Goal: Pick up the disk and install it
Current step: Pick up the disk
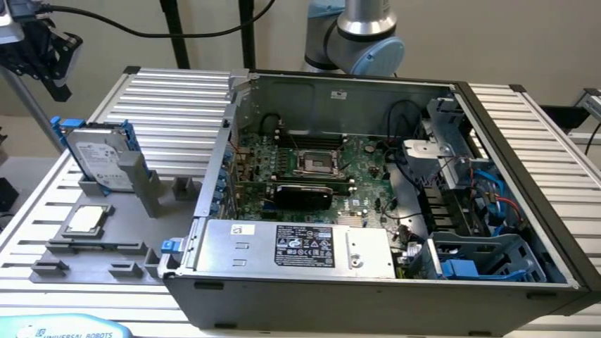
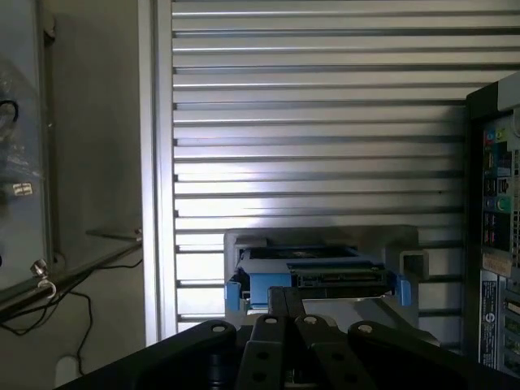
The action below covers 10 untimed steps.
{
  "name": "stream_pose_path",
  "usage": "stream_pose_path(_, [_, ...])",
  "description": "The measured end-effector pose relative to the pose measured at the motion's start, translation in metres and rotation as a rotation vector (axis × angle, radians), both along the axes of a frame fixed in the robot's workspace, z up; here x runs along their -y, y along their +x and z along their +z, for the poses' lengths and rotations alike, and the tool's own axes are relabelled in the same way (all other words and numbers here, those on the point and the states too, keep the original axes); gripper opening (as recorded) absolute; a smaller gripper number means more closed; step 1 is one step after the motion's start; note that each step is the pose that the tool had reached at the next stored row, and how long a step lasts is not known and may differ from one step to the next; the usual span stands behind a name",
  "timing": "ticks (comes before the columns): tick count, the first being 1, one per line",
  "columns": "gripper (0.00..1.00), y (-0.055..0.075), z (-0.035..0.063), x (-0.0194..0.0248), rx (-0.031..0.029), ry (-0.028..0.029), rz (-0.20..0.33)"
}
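Observation:
The disk [image 1: 98, 158], a silver-grey drive with a white label in a blue bracket, stands on edge in a grey holder [image 1: 131, 190] on the exterior view's left. My gripper [image 1: 56, 81] hangs above and behind it, well clear of it. In the wrist view the disk [image 2: 313, 275] shows edge-on, with my gripper [image 2: 286, 302] at the bottom of the picture. The black fingers [image 2: 276, 305] are pressed together with nothing between them.
An open computer case [image 1: 376, 289] stands beside the holder, showing a motherboard [image 1: 310, 165], a silver power supply [image 1: 291, 246] and a blue drive bay [image 1: 479, 257]. A small square CPU chip [image 1: 84, 220] lies on the grey fixture. The ribbed aluminium table [image 2: 325, 122] lies under everything.

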<state>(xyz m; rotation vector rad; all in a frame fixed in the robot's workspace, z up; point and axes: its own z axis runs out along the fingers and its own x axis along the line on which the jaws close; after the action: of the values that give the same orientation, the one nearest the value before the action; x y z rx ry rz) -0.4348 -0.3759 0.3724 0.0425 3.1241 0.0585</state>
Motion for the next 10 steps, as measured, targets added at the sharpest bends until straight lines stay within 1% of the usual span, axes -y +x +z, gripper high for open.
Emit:
stream_pose_path(6, [0.11,-0.0001,-0.0001,0.0000,-0.0001,-0.0001,0.003])
stream_pose_path(10, [0.11,-0.0003,-0.0006,-0.0001,0.0000,0.0000,0.069])
